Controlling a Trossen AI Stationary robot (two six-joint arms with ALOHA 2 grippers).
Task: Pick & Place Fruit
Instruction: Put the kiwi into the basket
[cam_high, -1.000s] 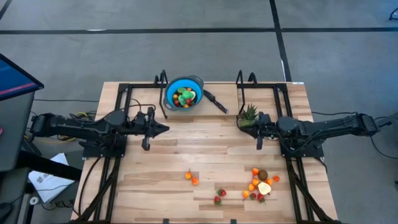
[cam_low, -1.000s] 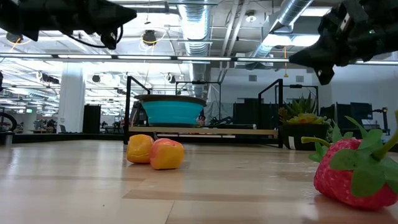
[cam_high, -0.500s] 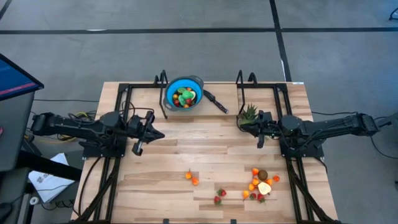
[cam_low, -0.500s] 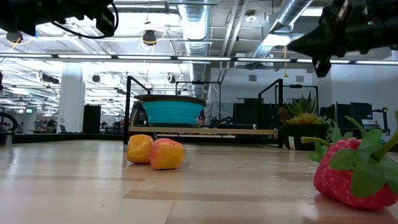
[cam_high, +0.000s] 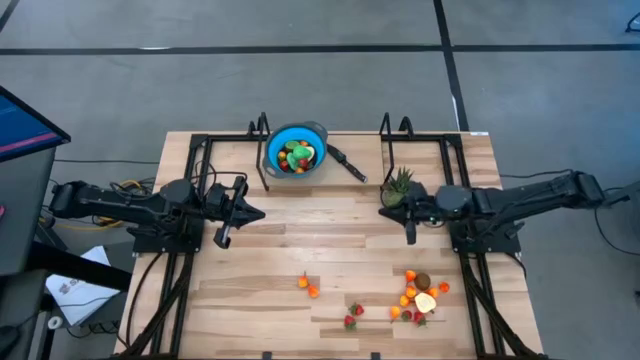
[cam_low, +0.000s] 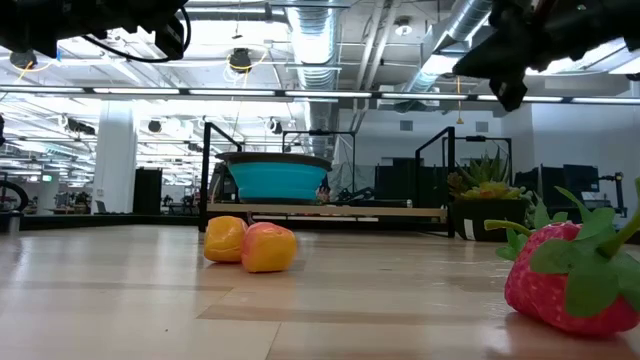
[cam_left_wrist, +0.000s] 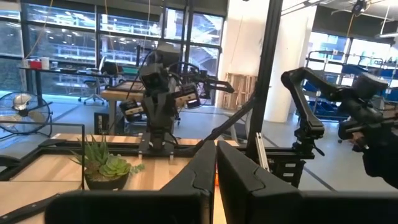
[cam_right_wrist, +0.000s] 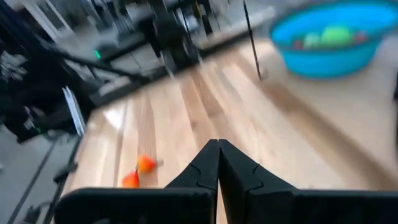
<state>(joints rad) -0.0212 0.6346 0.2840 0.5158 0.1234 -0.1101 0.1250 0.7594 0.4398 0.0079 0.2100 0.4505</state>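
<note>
No readable writing; left gripper (cam_high: 258, 211), right gripper (cam_high: 386, 203) fingers together, empty; fruit (cam_high: 418, 295) seemingly untouched.

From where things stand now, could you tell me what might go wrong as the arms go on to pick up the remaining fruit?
1. The right pincer, shut, hangs right beside the spiky green plant; a swing could topple it.
2. The fruit cluster near the table's front right is packed tight, so a grasp may scatter neighbours or take two.
3. The blue bowl already holds several fruits; further drops might bounce out.
The left pincer waits shut, left of centre.
</note>
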